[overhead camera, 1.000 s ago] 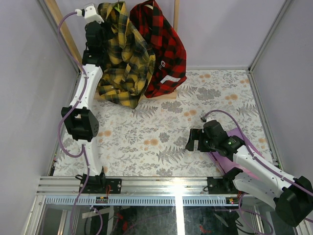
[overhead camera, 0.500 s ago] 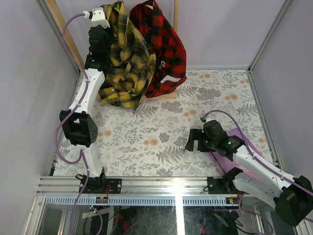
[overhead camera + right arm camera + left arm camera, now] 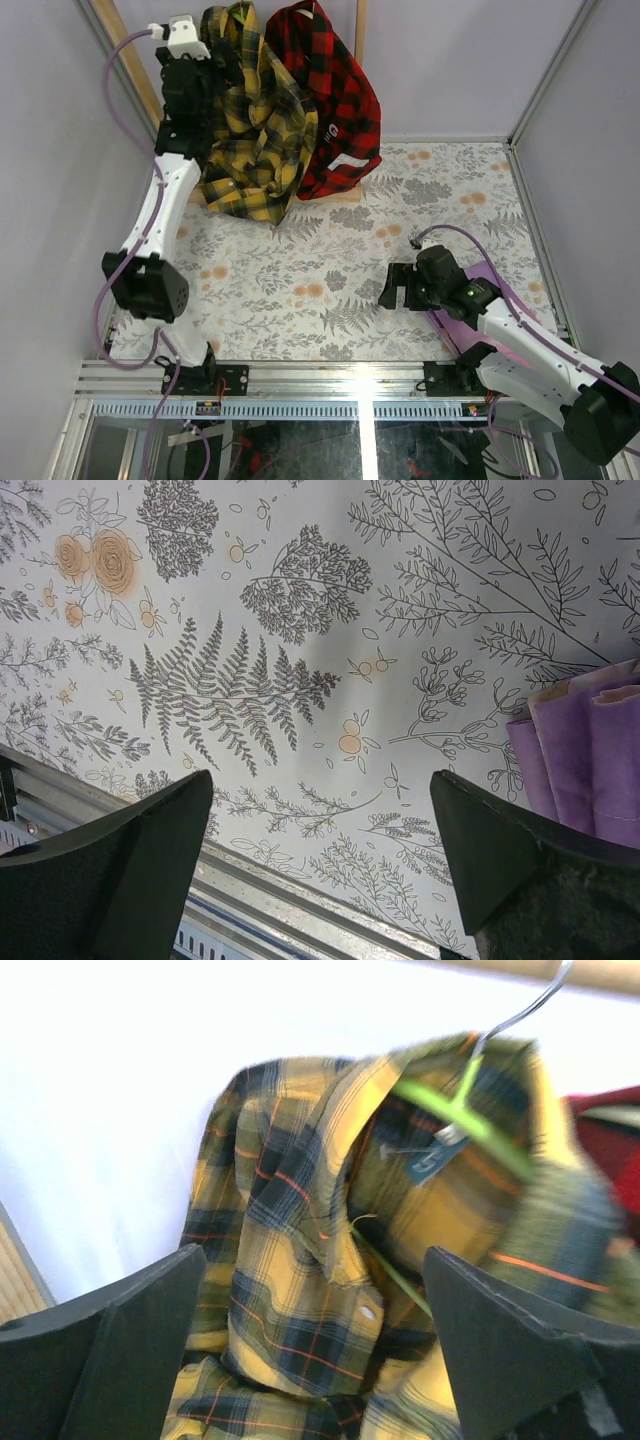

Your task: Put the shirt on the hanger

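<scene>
The yellow and dark plaid shirt (image 3: 255, 130) hangs bunched from the wooden rack at the back left. In the left wrist view the shirt (image 3: 300, 1290) shows its open collar, and the lime-green hanger (image 3: 455, 1120) runs inside that collar. The hanger's metal hook rises toward the wooden bar above. My left gripper (image 3: 212, 68) is raised beside the shirt's left shoulder. It stands open (image 3: 315, 1252), with the cloth behind the gap and apart from both fingers. My right gripper (image 3: 395, 290) hovers open (image 3: 320, 776) low over the flowered table, holding nothing.
A red-and-black plaid shirt (image 3: 335, 100) hangs right next to the yellow one. The rack's wooden posts (image 3: 125, 60) rise at the back left. A purple cloth (image 3: 495, 275) lies under the right arm, by the right finger (image 3: 590, 750). Grey walls close in the table.
My left gripper has opened and let go of the shirt, and the left arm has shifted a little to the left. The shirt stays hanging. The right arm has not moved.
</scene>
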Robot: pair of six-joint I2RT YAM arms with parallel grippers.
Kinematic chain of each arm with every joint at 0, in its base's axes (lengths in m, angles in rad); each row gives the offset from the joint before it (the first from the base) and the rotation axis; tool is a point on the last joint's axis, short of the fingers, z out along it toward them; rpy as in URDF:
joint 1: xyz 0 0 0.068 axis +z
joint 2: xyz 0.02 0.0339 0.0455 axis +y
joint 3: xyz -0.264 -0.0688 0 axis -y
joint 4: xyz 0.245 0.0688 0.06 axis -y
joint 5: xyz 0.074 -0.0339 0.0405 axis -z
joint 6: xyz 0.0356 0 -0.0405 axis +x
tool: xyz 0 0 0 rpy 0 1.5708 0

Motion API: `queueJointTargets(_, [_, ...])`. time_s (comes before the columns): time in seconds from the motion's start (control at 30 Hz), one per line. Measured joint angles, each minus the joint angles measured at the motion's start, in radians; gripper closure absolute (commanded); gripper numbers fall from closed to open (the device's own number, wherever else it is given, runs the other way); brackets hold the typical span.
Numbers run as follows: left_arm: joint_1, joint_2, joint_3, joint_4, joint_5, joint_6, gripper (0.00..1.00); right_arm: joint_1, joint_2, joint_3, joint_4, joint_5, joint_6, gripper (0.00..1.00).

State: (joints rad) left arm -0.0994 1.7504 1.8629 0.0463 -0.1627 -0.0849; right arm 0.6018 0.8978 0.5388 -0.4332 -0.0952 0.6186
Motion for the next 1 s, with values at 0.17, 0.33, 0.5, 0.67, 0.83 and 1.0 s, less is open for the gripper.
queueJointTargets(0.17, [-0.006, -0.238, -0.193, 0.033, 0.021, -0.082, 0.04, 0.000, -0.029, 0.000, -0.001, 0.006, -0.011, 0.01])
queueJointTargets(0.33, [-0.008, -0.492, -0.463, 0.066, 0.016, -0.218, 0.03, 0.000, -0.053, 0.000, -0.002, 0.021, -0.020, 0.01])
queueJointTargets(0.5, [-0.011, -0.684, -0.745, 0.048, -0.005, -0.381, 0.02, 0.000, -0.055, 0.000, 0.002, 0.024, -0.021, 0.01])
queueJointTargets(0.67, [-0.011, -0.777, -1.007, -0.013, -0.043, -0.539, 0.00, 0.000, -0.039, -0.003, 0.026, 0.021, -0.020, 0.01])
queueJointTargets(0.83, [0.005, -0.682, -1.148, -0.034, -0.034, -0.676, 0.00, 0.000, -0.016, -0.014, 0.049, 0.008, -0.019, 0.02])
queueJointTargets(1.0, [0.057, -0.499, -1.214, 0.048, 0.001, -0.758, 0.00, 0.000, -0.014, -0.014, 0.054, 0.003, -0.019, 0.01])
